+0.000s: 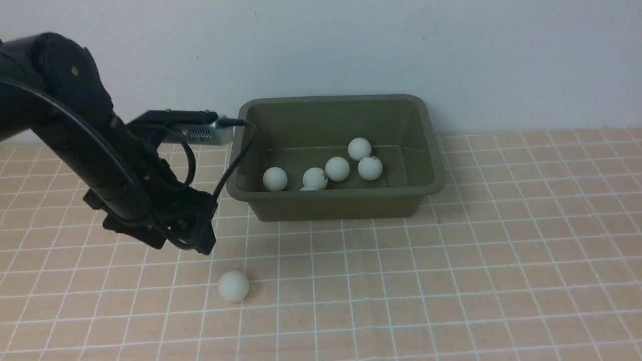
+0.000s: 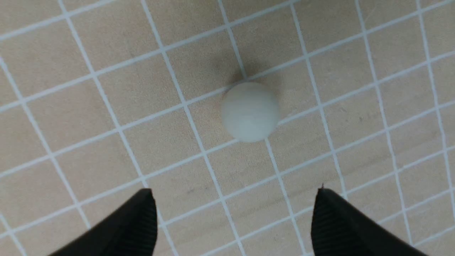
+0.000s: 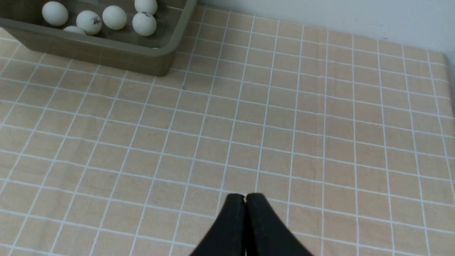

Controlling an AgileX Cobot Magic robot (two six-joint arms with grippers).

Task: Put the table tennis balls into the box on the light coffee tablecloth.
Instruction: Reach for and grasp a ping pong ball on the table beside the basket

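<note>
The olive-green box stands at the back of the light coffee tablecloth, with several white table tennis balls inside. One ball lies loose on the cloth, in front of the box's left end. My left gripper hangs open just above and behind that ball, touching nothing. In the left wrist view the ball lies ahead of the gripper, between the lines of its wide-spread fingers. My right gripper is shut and empty over bare cloth, well away from the box.
A white wall rises directly behind the box. The left arm's cable and wrist camera hang close to the box's left rim. The cloth's far right edge shows in the right wrist view.
</note>
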